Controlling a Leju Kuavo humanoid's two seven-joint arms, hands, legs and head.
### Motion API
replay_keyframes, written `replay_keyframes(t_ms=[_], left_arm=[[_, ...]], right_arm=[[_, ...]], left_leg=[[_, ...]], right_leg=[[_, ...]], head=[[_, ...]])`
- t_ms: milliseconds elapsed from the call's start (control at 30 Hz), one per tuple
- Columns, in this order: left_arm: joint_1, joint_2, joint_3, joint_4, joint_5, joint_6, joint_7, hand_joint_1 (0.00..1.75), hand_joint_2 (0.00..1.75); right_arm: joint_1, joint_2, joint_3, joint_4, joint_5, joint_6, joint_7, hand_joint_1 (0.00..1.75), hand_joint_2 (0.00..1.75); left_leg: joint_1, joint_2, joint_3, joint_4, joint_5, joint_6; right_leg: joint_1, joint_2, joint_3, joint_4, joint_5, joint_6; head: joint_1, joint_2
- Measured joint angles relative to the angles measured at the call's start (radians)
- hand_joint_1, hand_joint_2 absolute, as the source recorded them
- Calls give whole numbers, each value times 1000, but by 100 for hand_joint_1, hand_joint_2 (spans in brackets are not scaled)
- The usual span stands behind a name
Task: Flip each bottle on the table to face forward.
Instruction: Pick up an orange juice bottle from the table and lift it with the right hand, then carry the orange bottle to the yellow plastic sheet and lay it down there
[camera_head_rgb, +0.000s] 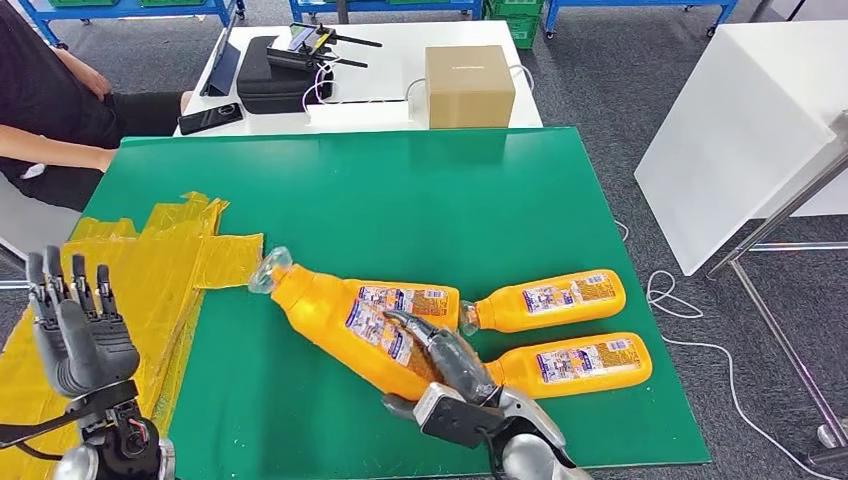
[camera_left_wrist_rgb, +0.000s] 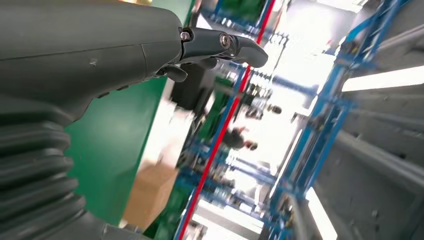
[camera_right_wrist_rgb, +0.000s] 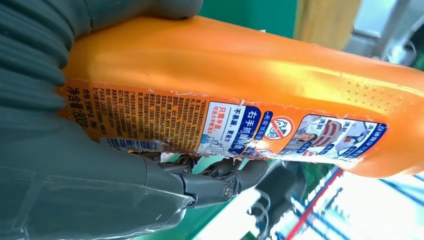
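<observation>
Gripping an orange plastic bottle (camera_head_rgb: 350, 315) near its base, the right hand (camera_head_rgb: 450, 365) has its dark fingers (camera_head_rgb: 420, 330) laid over the printed label and the thumb under the body. This bottle is held tilted above the green table mat (camera_head_rgb: 400, 190), its clear cap (camera_head_rgb: 268, 270) pointing toward the crumpled yellow plastic sheet (camera_head_rgb: 150, 270) at the mat's left side. Right wrist view: the back label with small print and a barcode faces the camera; fingers (camera_right_wrist_rgb: 220, 180) curl beneath the bottle (camera_right_wrist_rgb: 240, 75).

Two more orange plastic bottles lie on their sides to the right of the held one, labels up: the farther bottle (camera_head_rgb: 550, 300) and the nearer bottle (camera_head_rgb: 580, 362), roughly parallel, close together.

Left hand (camera_head_rgb: 80, 330) is raised over the yellow sheet, fingers upright and apart, holding nothing.

Beyond the mat: a white table (camera_head_rgb: 390, 75) with a brown cardboard box (camera_head_rgb: 468, 85), a black case (camera_head_rgb: 270, 75) and a dark phone (camera_head_rgb: 210, 117). A person in dark clothing (camera_head_rgb: 50, 100) sits at far left.
</observation>
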Motion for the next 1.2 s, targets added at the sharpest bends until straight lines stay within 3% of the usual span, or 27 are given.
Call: replay_keyframes(t_ms=[133, 267, 367, 667, 1200], left_arm=[[10, 9, -2, 25, 63, -97, 57, 0, 175], [56, 59, -57, 91, 252, -454, 170, 0, 175], [91, 99, -116, 146, 286, -597, 166, 0, 175], [112, 168, -232, 182, 248, -626, 117, 0, 175], [101, 191, -268, 182, 217, -578, 102, 0, 175]], right_arm=[[0, 0, -33, -15, -13, 12, -5, 175, 175], [-20, 0, -63, -11, -54, 63, -29, 175, 175], [-50, 3, -82, 5, -63, 89, -40, 175, 175], [-90, 43, -79, 46, -35, 107, -43, 175, 175], [-122, 120, 35, 116, 19, 114, -13, 175, 175]], left_leg=[[0, 0, 0, 0, 0, 0], [0, 1, -2, 0, 0, 0], [0, 3, -2, 0, 0, 0], [0, 2, -2, 0, 0, 0], [0, 2, -3, 0, 0, 0]], right_leg=[[0, 0, -1, 0, 0, 0], [0, 1, -2, 0, 0, 0], [0, 1, -2, 0, 0, 0], [1, 1, -2, 0, 0, 0], [0, 1, -2, 0, 0, 0]], head=[[0, 0], [0, 0], [0, 0], [0, 0], [0, 0]])
